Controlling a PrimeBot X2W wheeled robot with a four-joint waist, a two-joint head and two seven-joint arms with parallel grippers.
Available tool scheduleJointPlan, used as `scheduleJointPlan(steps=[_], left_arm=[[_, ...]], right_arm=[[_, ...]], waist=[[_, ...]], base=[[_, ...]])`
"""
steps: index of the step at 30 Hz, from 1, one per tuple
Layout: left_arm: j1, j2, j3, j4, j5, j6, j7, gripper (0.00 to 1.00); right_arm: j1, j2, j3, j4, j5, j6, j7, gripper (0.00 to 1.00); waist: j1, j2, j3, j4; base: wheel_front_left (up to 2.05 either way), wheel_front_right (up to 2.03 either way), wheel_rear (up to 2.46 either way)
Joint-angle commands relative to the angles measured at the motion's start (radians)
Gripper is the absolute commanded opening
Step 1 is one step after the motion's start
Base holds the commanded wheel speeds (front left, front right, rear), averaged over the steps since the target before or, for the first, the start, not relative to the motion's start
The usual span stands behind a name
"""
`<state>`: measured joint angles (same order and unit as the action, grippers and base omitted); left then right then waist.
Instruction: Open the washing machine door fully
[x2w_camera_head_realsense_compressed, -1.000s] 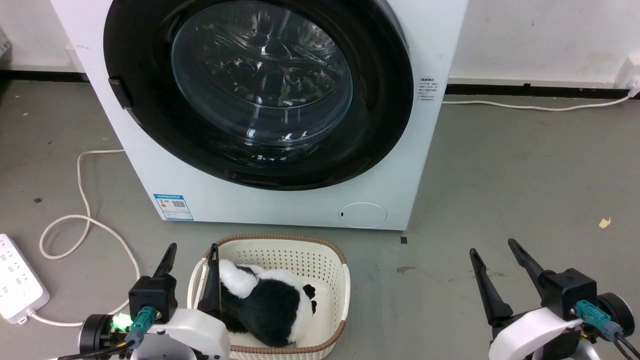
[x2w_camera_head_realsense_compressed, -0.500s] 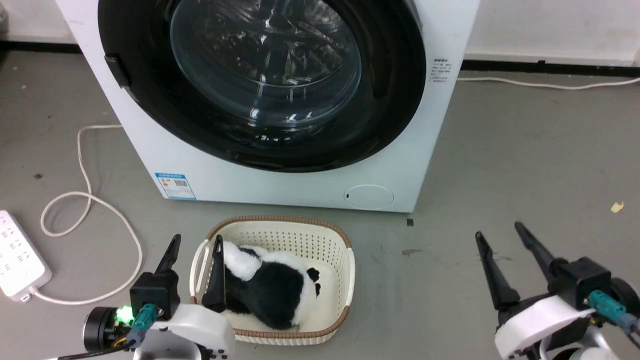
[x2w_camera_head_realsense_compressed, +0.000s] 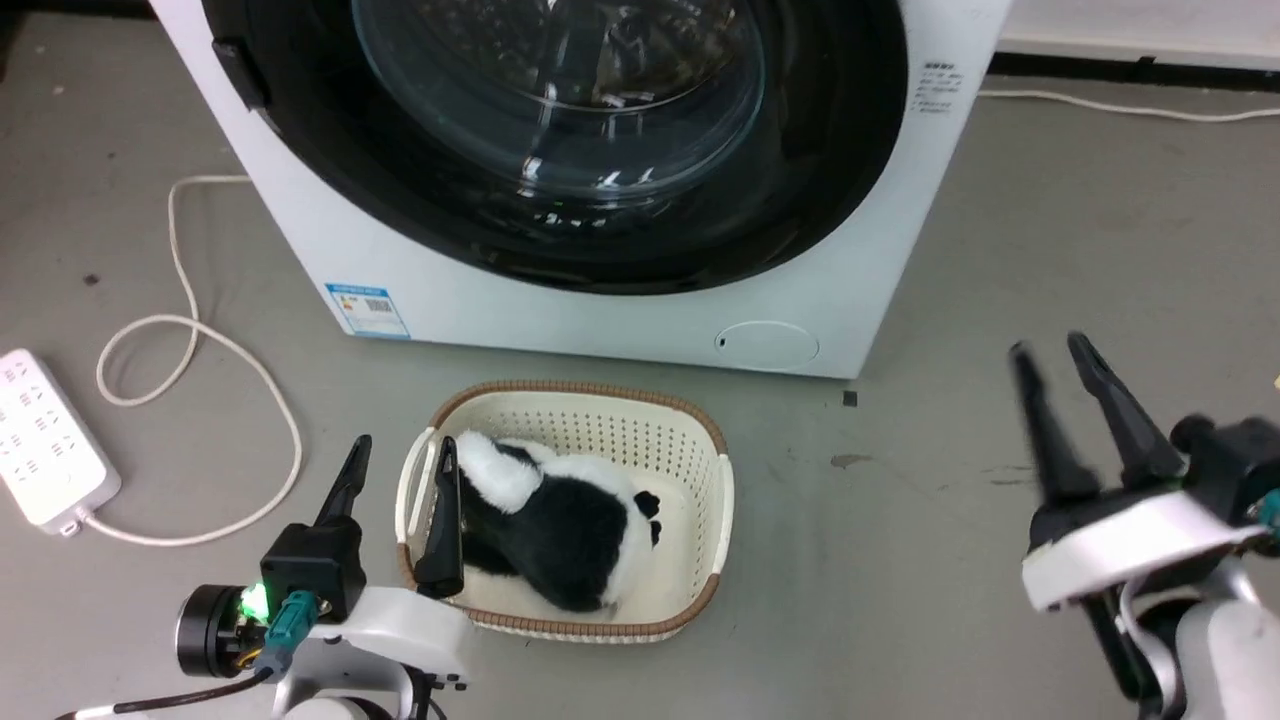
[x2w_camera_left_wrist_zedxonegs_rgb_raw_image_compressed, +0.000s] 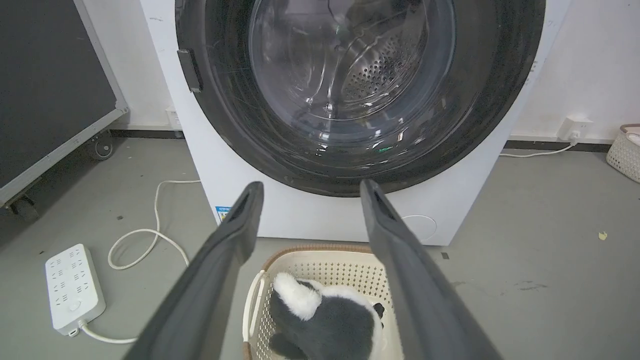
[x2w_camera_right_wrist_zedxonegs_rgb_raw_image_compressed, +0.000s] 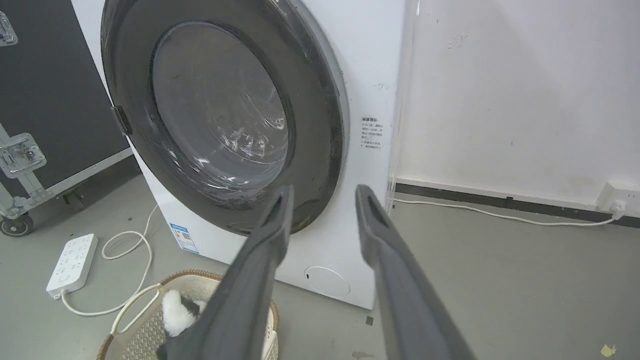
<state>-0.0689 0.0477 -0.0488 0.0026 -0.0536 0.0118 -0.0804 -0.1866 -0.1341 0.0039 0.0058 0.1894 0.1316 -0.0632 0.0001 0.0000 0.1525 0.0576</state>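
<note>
The white washing machine (x2w_camera_head_realsense_compressed: 600, 320) stands on the grey floor (x2w_camera_head_realsense_compressed: 1000, 250). Its front is almost covered by the washing machine door (x2w_camera_head_realsense_compressed: 570, 120), a glossy black ring around a clear glass bowl, which lies closed against the machine. Just in front sits a cream basket (x2w_camera_head_realsense_compressed: 580, 388) holding a black-and-white plush toy (x2w_camera_head_realsense_compressed: 560, 525). The left hand (x2w_camera_head_realsense_compressed: 404, 443) has its fingers spread and empty, straddling the basket's left rim in the head view. The right hand (x2w_camera_head_realsense_compressed: 1049, 346), blurred, is also spread and empty over bare floor, well apart from the door. A white power strip (x2w_camera_head_realsense_compressed: 50, 435) lies to the left. A small round flap (x2w_camera_head_realsense_compressed: 767, 343) marks the machine's lower corner.
</note>
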Motion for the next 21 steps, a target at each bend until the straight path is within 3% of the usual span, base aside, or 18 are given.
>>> scheduleJointPlan(steps=[1, 11, 21], left_arm=[[-0.026, 0.001, -0.004, -0.005, -0.007, 0.006, -0.011, 1.0], [-0.057, 0.001, -0.027, -0.014, -0.023, 0.019, -0.032, 1.0], [-0.082, 0.001, -0.039, -0.018, -0.04, 0.029, -0.057, 1.0]], right_arm=[[-0.04, -0.015, -0.002, 0.004, 0.023, 0.0, 0.001, 0.0], [-0.169, -0.019, -0.051, 0.025, 0.14, 0.0, 0.055, 0.0], [-0.34, 0.014, -0.13, 0.13, 0.33, 0.0, 0.226, 0.0]], waist=[[-0.0001, 0.0, 0.014, 0.008], [-0.0001, 0.0, 0.064, 0.044], [-0.0001, 0.0, 0.123, 0.08]], base=[[0.0, 0.0, 0.0], [0.0, 0.0, 0.0], [0.0, 0.0, 0.0]])
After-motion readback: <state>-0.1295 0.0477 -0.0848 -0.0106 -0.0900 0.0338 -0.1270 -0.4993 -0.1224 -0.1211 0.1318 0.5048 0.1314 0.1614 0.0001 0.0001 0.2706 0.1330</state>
